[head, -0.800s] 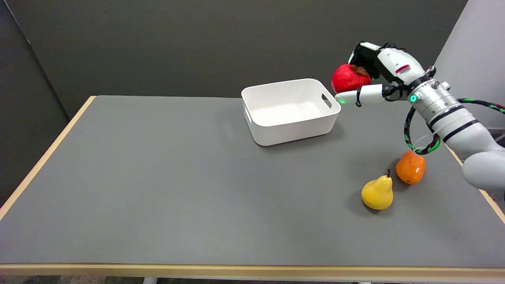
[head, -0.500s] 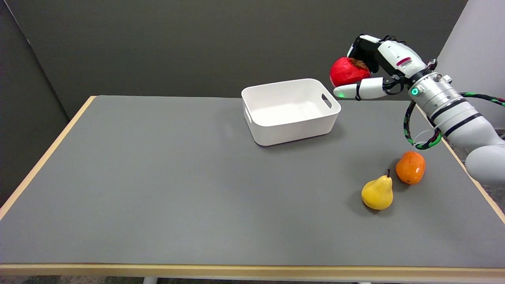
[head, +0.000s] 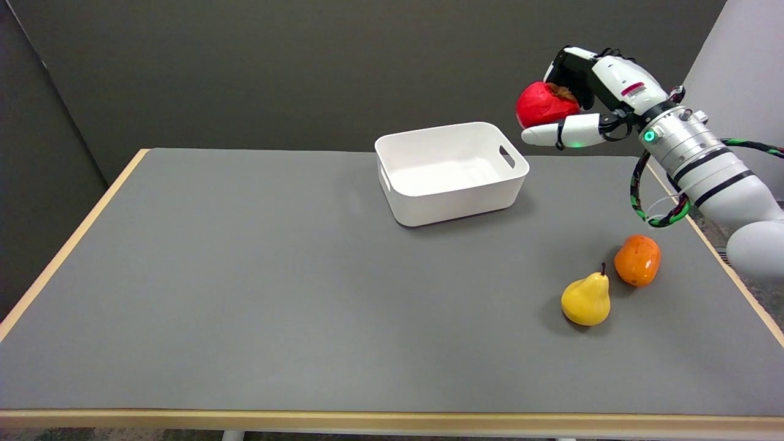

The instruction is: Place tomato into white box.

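Since the earlier frames the right hand (head: pixel 582 92) has risen a little and drifted slightly to the picture's right, carrying the tomato (head: pixel 544 105) with it; everything on the table lies as it did before. The hand grips the red tomato, with dark fingers curled over its top and a white finger (head: pixel 560 134) stretched out beneath it, a green light glowing on that finger. The tomato shows a brownish stem patch on its upper right side, next to the dark fingers. It hangs in the air, above and to the picture's right of the white box (head: pixel 450 171), past the box's right rim and not over its opening.

The white box stands on the grey table (head: pixel 245 275), toward the far side, with its inside bare and a slot handle in the right end wall. Nearer the camera and to the right lie a yellow pear (head: pixel 587 299) and an orange fruit (head: pixel 637 260), just beside each other; whether they touch cannot be told. A green-and-black cable (head: pixel 655 214) loops down from the white forearm (head: pixel 704 168) above the orange fruit.
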You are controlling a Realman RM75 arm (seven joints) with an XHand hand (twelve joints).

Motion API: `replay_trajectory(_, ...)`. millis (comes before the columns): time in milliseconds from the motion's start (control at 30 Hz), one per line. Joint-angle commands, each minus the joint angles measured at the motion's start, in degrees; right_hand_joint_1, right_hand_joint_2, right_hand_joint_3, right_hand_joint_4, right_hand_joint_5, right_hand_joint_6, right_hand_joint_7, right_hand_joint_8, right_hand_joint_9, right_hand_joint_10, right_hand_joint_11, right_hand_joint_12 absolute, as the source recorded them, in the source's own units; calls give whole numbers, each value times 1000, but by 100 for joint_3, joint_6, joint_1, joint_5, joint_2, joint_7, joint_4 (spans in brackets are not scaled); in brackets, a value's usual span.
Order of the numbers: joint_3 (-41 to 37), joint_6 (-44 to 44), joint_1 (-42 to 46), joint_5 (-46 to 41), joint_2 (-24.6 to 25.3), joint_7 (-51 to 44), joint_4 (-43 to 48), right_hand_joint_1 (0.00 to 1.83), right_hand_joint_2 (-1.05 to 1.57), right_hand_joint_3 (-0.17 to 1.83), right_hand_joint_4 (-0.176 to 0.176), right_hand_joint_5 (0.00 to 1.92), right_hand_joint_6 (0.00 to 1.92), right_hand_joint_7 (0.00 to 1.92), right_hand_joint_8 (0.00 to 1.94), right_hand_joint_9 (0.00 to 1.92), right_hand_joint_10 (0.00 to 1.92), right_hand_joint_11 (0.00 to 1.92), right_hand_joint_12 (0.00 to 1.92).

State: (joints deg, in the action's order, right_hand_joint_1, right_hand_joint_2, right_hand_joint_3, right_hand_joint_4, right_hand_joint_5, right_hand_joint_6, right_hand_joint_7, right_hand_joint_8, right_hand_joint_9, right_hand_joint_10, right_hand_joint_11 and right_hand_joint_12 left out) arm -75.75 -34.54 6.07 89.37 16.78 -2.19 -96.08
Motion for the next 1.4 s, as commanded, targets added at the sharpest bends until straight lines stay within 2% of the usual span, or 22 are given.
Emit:
replay_trajectory(33, -192, 130, -9, 216, -302, 714, 382, 1120, 1167, 322, -69, 524, 1597, 753, 1577, 806, 1540, 718, 1789)
replay_trajectory(800, 83, 313, -3, 351, -372, 1459, 1102, 1118, 1168, 324, -67, 524, 1598, 750, 1582, 805, 1544, 716, 1788)
replay_trajectory(1100, 51, 401, 4, 334, -275, 1280, 740, 1117, 1168, 325, -66, 522, 1601, 749, 1583, 804, 1549, 716, 1786)
replay_trajectory(1133, 51, 429, 4, 325, -266, 1192, 718, 1121, 1174, 314, -83, 533, 1600, 731, 1589, 803, 1558, 713, 1794)
replay_trajectory(1200, 51, 517, 4, 322, -259, 1059, 686, 1145, 1206, 253, -176, 590, 1593, 637, 1617, 792, 1603, 697, 1840)
replay_trajectory(1400, -62, 521, 7, 322, -261, 959, 576, 1147, 1200, 262, -176, 594, 1590, 640, 1612, 792, 1606, 699, 1828)
